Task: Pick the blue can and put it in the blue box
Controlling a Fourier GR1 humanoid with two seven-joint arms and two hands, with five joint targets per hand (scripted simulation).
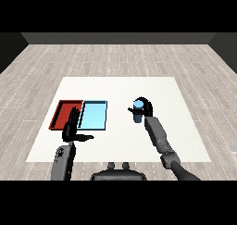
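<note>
Reaching in from the lower left, the left hand (71, 127) sits nearest, fingers straight and pointing up, thumb stuck out sideways, holding nothing; it hangs over the near edge of the red tray (62, 109), probably just parked out of the way since the task doesn't need it yet. Further in, the white desk (120, 145) carries the light blue tray (95, 115) right beside the red one, touching edge to edge, nothing inside it that I can see. To the right and a bit farther, the right hand (146, 106) is curled round the blue can (138, 112), thumb on the tray-facing side, fingers wrapping the back, so the grip looks made for carrying it leftward. Can is upright, well apart from the blue tray, over bare desk; can't tell if it's lifted or resting. Can looks like a short cylinder, mid-blue body, lighter top rim, partly hidden by the black fingers.
</note>
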